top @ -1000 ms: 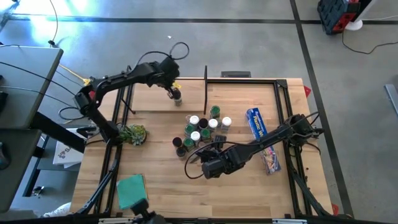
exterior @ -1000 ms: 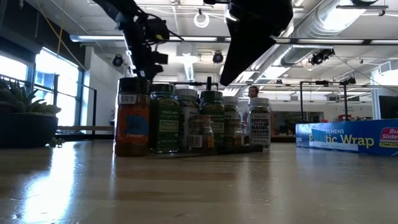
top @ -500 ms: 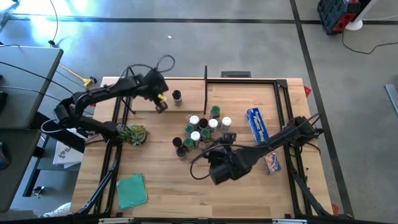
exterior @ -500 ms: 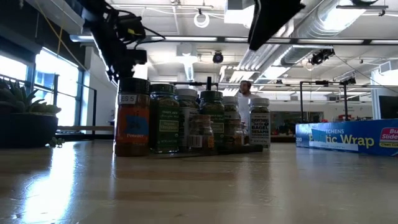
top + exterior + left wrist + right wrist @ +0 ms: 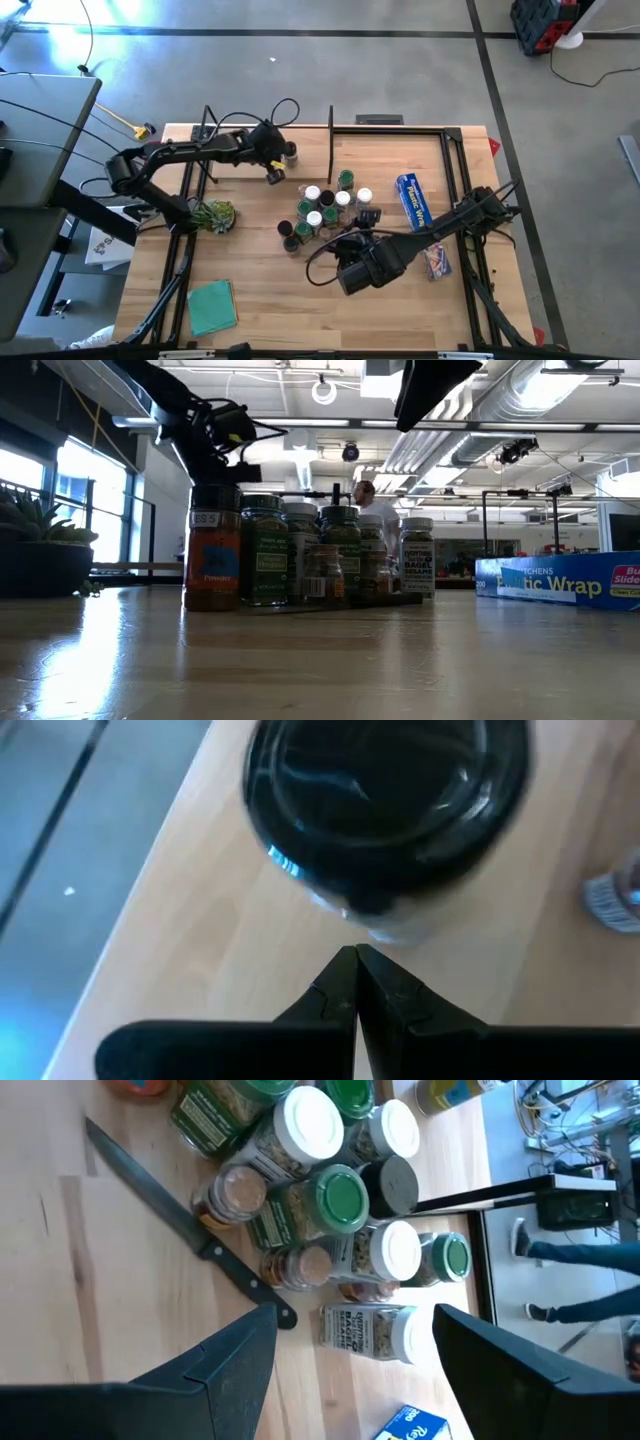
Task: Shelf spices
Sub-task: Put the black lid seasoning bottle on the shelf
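Note:
One black-capped spice jar (image 5: 288,153) stands on its base on the pale plank shelf (image 5: 240,167), between the shelf's black upright rods (image 5: 330,140). In the left wrist view this jar (image 5: 385,810) sits just ahead of my left gripper (image 5: 355,960), which is shut. From above, my left gripper (image 5: 277,168) is on the jar's near-left side. The other spice jars (image 5: 325,210) stand clustered mid-table, with white, green and black caps (image 5: 330,1200). My right gripper (image 5: 355,1380) is open and hovers above the table just near of the cluster (image 5: 310,555). My left gripper has its shut fingertips (image 5: 345,970) right at the lower wall of the black-capped jar (image 5: 395,930), coming from the jar's near-left side. I cannot tell whether they touch it. The jar stands upright on the shelf.
A dark-handled knife (image 5: 190,1230) lies beside the cluster. The long blue wrap box (image 5: 412,200) lies to the right of the jars. A potted plant (image 5: 213,213) sits at the left and a green cloth (image 5: 210,305) near the front-left corner. A person (image 5: 365,500) stands in the room behind.
My left gripper came off the black-capped jar, leaving it upright on the shelf. It shifted slightly left, then came back to the jar's near-left side. My right gripper drifted slightly up and to the right.

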`<state>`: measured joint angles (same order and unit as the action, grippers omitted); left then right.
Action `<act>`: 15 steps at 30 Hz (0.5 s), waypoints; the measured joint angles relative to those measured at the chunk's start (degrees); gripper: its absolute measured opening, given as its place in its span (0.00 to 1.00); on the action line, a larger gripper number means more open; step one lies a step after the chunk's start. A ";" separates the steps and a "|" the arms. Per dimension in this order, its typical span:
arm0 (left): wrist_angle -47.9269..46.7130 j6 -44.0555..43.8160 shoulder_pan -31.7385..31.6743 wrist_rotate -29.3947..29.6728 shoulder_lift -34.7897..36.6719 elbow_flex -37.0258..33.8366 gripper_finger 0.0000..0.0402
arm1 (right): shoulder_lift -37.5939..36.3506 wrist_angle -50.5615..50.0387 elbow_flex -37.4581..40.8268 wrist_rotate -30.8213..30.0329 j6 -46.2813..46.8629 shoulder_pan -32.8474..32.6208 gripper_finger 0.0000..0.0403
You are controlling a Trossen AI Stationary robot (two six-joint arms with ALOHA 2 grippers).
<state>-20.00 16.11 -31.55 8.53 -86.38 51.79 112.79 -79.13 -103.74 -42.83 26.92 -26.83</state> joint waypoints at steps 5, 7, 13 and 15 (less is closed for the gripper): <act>6.20 3.63 -0.36 1.47 -3.42 0.00 0.00 | 0.00 -0.55 0.02 0.22 -0.24 0.07 0.65; 8.82 4.78 -0.37 0.76 -4.35 0.00 0.00 | 0.00 -1.09 0.02 0.24 -0.25 0.11 0.65; 15.63 6.54 -0.24 -4.81 -5.21 0.01 0.00 | 0.00 -1.48 0.04 1.36 0.07 0.22 0.65; 17.27 6.32 -0.16 -6.96 -5.43 0.04 0.00 | 0.00 -1.46 0.04 1.33 0.04 0.23 0.65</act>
<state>-2.73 22.43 -31.71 1.57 -91.81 51.83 112.79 -80.60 -103.70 -41.50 26.96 -26.60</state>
